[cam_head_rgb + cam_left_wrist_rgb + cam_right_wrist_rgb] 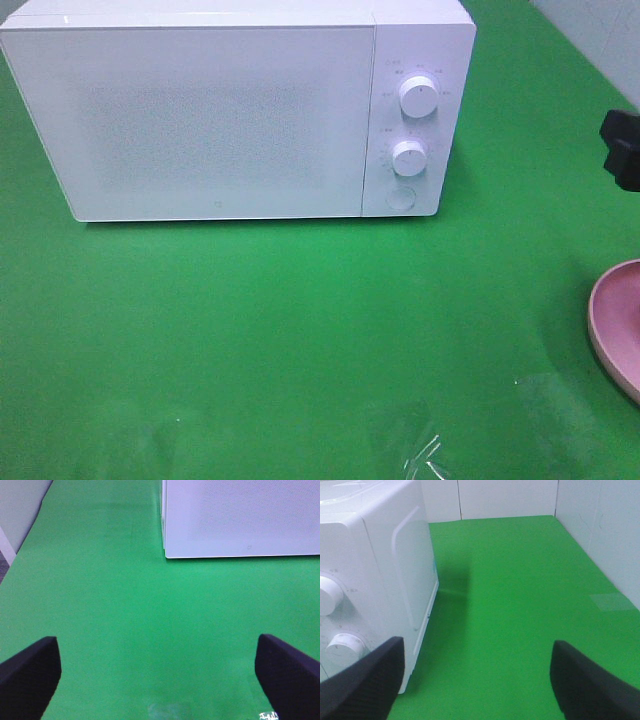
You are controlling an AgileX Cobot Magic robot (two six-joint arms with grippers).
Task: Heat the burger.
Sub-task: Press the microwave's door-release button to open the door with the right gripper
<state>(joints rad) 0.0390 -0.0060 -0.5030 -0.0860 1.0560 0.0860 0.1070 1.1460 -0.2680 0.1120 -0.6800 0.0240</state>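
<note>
The burger is out of view in all three views. A white microwave (220,120) stands at the back of the green mat with its door closed. In the left wrist view my left gripper (160,680) is open over bare mat, its black fingers (30,675) wide apart, facing the microwave's (240,515) front corner. My right gripper (480,680) is also open with nothing between its fingers (595,680), and it sits beside the microwave's (370,570) knob side. Only a black part of the right arm (622,150) shows at the right edge of the high view.
The microwave panel has two white knobs (418,97) (409,157) and a round button (402,198). A pink plate (615,325) is cut off by the right edge. Clear tape (420,450) lies on the mat near the front. White walls (600,525) border the mat.
</note>
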